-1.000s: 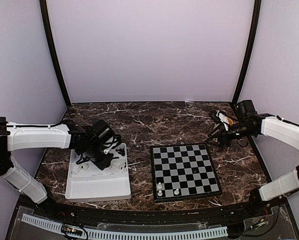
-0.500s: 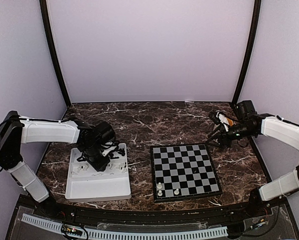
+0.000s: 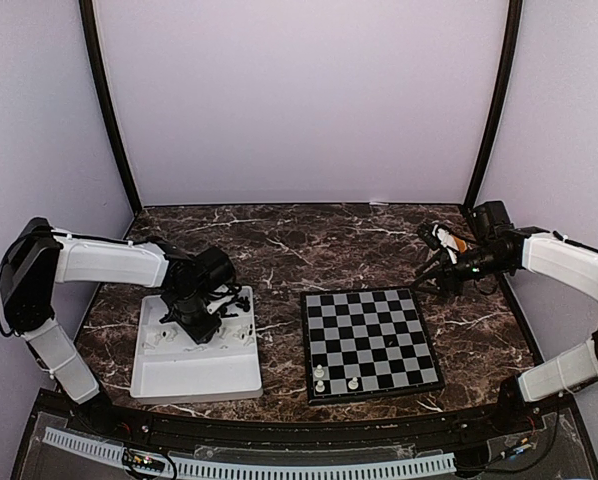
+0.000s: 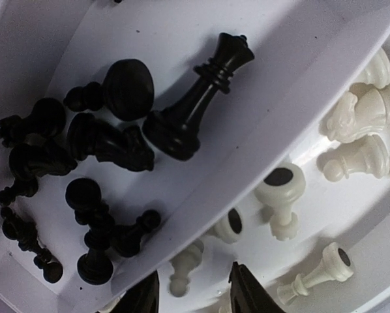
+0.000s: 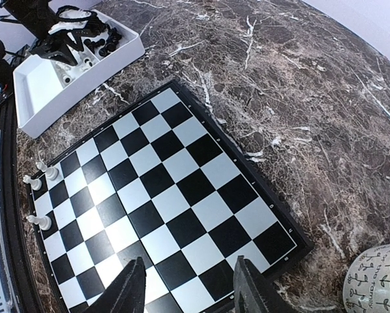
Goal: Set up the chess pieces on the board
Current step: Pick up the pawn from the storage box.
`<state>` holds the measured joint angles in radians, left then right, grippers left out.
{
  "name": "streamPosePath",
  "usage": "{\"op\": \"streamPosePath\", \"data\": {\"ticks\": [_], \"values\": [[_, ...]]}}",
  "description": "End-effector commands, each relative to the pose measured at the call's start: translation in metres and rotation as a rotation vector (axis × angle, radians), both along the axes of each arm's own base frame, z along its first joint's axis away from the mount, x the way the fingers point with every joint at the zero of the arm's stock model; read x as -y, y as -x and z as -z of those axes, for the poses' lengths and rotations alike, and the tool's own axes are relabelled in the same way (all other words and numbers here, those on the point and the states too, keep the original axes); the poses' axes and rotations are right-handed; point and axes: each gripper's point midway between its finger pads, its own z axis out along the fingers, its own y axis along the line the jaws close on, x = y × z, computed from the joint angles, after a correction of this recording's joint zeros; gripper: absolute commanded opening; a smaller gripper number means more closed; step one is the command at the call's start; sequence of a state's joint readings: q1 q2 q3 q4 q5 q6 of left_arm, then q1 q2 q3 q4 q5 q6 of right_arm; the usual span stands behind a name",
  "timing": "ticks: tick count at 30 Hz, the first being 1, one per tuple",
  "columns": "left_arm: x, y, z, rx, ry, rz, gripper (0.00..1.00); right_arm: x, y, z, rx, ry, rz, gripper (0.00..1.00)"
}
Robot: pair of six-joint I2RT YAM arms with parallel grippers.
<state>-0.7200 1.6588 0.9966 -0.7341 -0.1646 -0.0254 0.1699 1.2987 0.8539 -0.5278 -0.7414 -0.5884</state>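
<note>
The board (image 3: 371,340) lies right of centre, with three white chess pieces (image 3: 320,381) on its near left squares; they also show in the right wrist view (image 5: 40,222). The other chess pieces lie in a white tray (image 3: 194,380). In the left wrist view, black pieces such as a queen (image 4: 195,98) lie in one compartment and white pieces (image 4: 280,195) in the other. My left gripper (image 4: 194,297) is open, low in the tray, with a lying white pawn (image 4: 182,274) between its fingers. My right gripper (image 5: 188,287) is open and empty over the board's far right corner (image 5: 273,241).
A patterned white mug (image 5: 377,280) stands on the marble table just beyond the board's far right corner, close to my right gripper. The tray's divider wall (image 4: 267,111) runs between the black and white pieces. The tray also shows in the right wrist view (image 5: 35,91).
My left arm has swung and its gripper has settled lower into the tray's far part. The right arm and the pieces on the board have not moved.
</note>
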Motion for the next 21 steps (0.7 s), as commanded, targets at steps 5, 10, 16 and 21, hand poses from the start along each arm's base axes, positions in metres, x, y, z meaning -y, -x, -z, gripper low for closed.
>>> {"op": "streamPosePath", "data": {"ticks": [5, 10, 16, 21], "values": [[0.005, -0.008, 0.008, 0.01, -0.005, 0.04, 0.42, -0.002, 0.0, 0.0, -0.012, -0.014, -0.014, 0.47], [0.009, -0.003, 0.009, -0.019, 0.02, 0.017, 0.35, -0.002, 0.001, 0.0, -0.012, -0.014, -0.015, 0.47], [0.005, -0.001, 0.007, -0.021, 0.013, -0.053, 0.3, -0.002, 0.001, -0.001, -0.012, -0.017, -0.016, 0.47], [0.005, -0.006, 0.0, 0.017, 0.025, -0.087, 0.34, -0.003, 0.001, -0.001, -0.016, -0.02, -0.019, 0.47]]}}
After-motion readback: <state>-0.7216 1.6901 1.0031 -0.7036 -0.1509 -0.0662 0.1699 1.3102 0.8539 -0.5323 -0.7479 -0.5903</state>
